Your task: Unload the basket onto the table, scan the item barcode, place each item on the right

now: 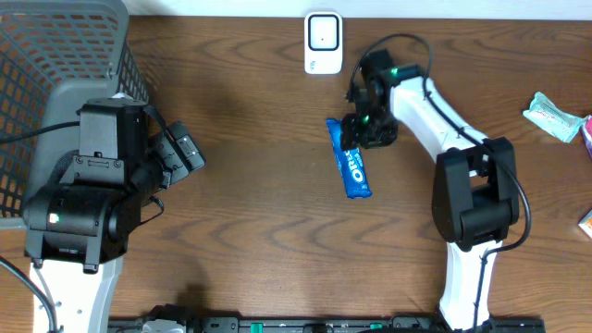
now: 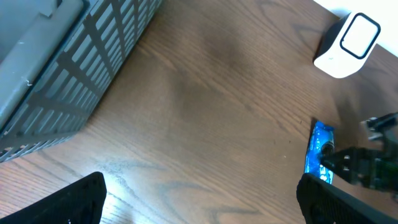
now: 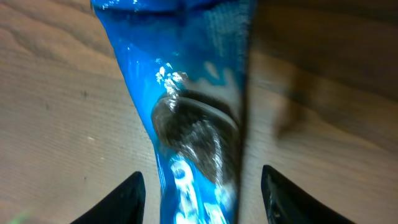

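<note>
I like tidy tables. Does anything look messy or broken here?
Nothing looks spilled or broken. The Oreo pack just lies slightly askew on the table, its upper end under the right gripper.

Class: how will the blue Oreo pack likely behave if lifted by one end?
The pack has glossy film, so it may slip in a grip. Long and narrow, it would probably droop or swing from one end. Lying flat, it should slide when pushed, not roll.
</note>
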Available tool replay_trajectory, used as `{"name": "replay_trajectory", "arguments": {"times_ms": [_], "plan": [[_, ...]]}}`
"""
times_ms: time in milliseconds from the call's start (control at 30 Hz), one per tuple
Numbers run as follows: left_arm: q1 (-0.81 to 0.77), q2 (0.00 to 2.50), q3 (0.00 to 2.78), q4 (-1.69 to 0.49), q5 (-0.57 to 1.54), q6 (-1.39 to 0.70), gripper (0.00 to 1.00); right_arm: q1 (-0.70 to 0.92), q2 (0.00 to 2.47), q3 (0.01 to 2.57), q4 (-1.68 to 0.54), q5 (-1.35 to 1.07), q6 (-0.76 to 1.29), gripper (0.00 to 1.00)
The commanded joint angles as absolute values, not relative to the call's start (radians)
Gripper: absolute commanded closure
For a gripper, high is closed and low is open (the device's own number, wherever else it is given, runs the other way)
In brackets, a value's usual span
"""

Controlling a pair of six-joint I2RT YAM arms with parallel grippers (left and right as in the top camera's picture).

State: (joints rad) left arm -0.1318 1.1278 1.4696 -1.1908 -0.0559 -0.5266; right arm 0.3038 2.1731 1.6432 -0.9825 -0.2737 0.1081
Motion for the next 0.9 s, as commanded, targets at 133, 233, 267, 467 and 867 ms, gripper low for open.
{"name": "replay_trajectory", "arguments": {"times_ms": [133, 233, 267, 467, 867], "plan": [[-0.127, 1.130, 1.477, -1.193, -0.068, -0.524, 0.02, 0.342, 2.166, 1.531, -0.873, -0.324, 0.120, 0.94], [-0.127, 1.130, 1.477, -1.193, -0.068, -0.524, 0.02, 0.342, 2.165, 1.541, -0.862, -0.324, 0.164, 0.99], [-0.127, 1.130, 1.477, -1.193, -0.068, -0.524, 0.02, 0.342, 2.165, 1.554, -0.862, -0.324, 0.172, 0.99], [-0.127, 1.130, 1.477, -1.193, -0.068, -0.524, 0.02, 0.340, 2.164, 1.706, -0.862, -0.335, 0.243, 0.99], [-0.127, 1.130, 1.477, -1.193, -0.068, -0.524, 0.02, 0.339, 2.165, 1.905, -0.519, -0.279, 0.516, 0.98]]}}
